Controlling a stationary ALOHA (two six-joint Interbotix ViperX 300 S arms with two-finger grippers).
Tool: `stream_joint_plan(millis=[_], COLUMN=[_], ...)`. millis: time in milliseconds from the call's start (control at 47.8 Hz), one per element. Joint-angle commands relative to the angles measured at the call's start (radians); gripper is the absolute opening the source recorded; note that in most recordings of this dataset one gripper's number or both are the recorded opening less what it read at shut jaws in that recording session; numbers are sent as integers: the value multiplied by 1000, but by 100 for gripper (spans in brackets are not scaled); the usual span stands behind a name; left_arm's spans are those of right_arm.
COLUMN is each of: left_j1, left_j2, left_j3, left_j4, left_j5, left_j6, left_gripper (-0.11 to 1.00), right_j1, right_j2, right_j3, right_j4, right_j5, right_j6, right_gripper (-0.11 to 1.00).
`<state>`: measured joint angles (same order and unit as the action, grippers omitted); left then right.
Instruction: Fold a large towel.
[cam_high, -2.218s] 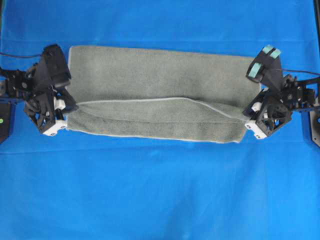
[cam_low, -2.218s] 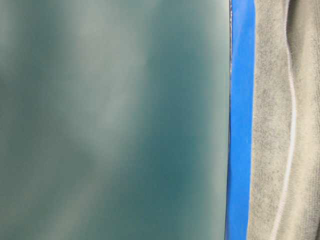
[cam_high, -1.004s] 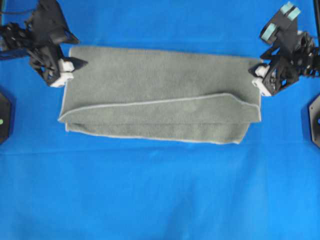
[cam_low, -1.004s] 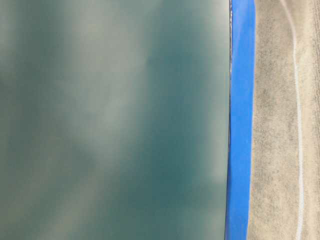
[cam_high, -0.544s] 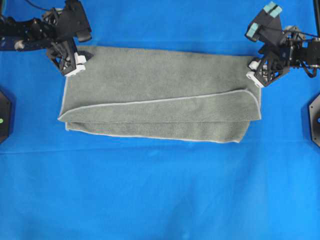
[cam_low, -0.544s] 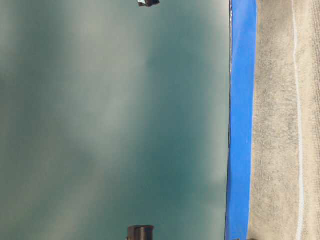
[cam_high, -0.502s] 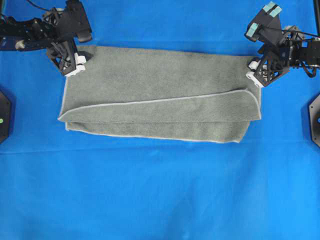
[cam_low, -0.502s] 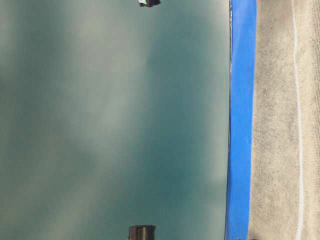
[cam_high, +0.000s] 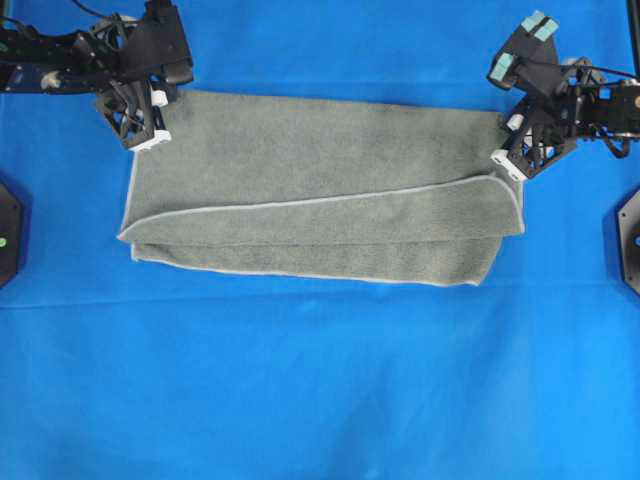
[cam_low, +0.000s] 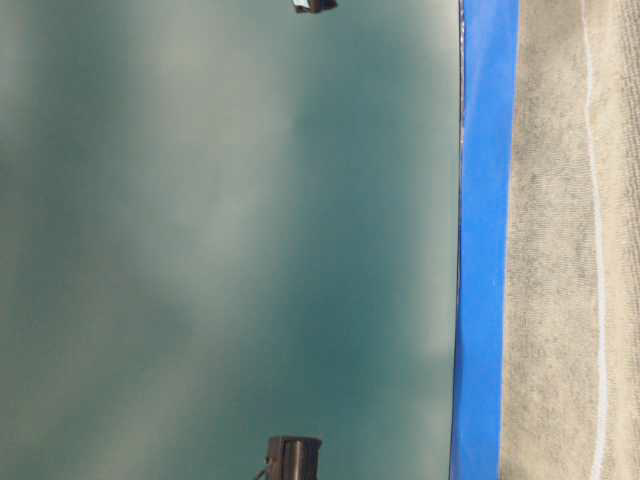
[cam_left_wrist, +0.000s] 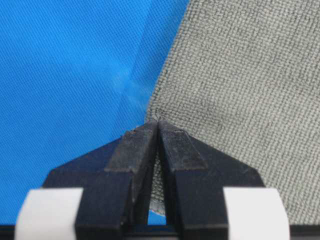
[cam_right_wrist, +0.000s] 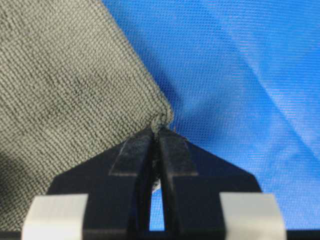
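**Two far corners pinched, one fold already lying flat**

Both grippers sit at the far edge of the towel (cam_high: 320, 190), one at each end of its long axis. That axis runs left to right across the blue table cover (cam_high: 320, 380), and the cloth lies flat on it, with a near flap already doubled over so its pale stitched border (cam_high: 330, 200) crosses the middle of the grey-green surface.

The left gripper (cam_high: 152, 120) is at the far left corner. Its wrist view shows the black fingers (cam_left_wrist: 135, 150) pressed together with the towel's corner (cam_left_wrist: 155, 117) caught right at their tips. The right gripper (cam_high: 510, 140) mirrors it at the far right corner: fingers (cam_right_wrist: 132, 155) clamped, a small peak of cloth (cam_right_wrist: 160, 120) nipped between them.

What matters for the coming move, as I judge it, is that the bulk of the towel lies toward the near side of both grippers. Each arm is on its own corner, neither reaching across. Carrying the far edge over toward the near edge would need both to travel together, or the long strip will skew.

From the table-level view only a strip of towel and blue cover shows; it tells little more.
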<state>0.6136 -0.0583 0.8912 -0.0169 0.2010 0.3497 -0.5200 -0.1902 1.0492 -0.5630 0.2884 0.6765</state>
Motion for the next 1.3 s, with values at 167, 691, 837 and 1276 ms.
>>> stream_joint_plan(millis=[167, 691, 837, 1276], left_j1=[-6, -212, -296, -686], left_j2=[-141, -477, -508, -488], left_j3=[-77, -218, -219, -353], left_j4=[-3, -6, -8, -9], left_j5=[219, 552, 577, 367], left_j6=[-21, -160, -207, -325], left_gripper=[1, 1, 1, 1], right_j1=[52, 287, 270, -80], right_j2=[-264, -690, -673, -439], right_j3=[-23, -78, -98, -367], right_j4=[14, 77, 49, -86], right_j5=[114, 301, 298, 117], right_j6=[2, 8, 6, -8], right_gripper=[2, 2, 2, 2])
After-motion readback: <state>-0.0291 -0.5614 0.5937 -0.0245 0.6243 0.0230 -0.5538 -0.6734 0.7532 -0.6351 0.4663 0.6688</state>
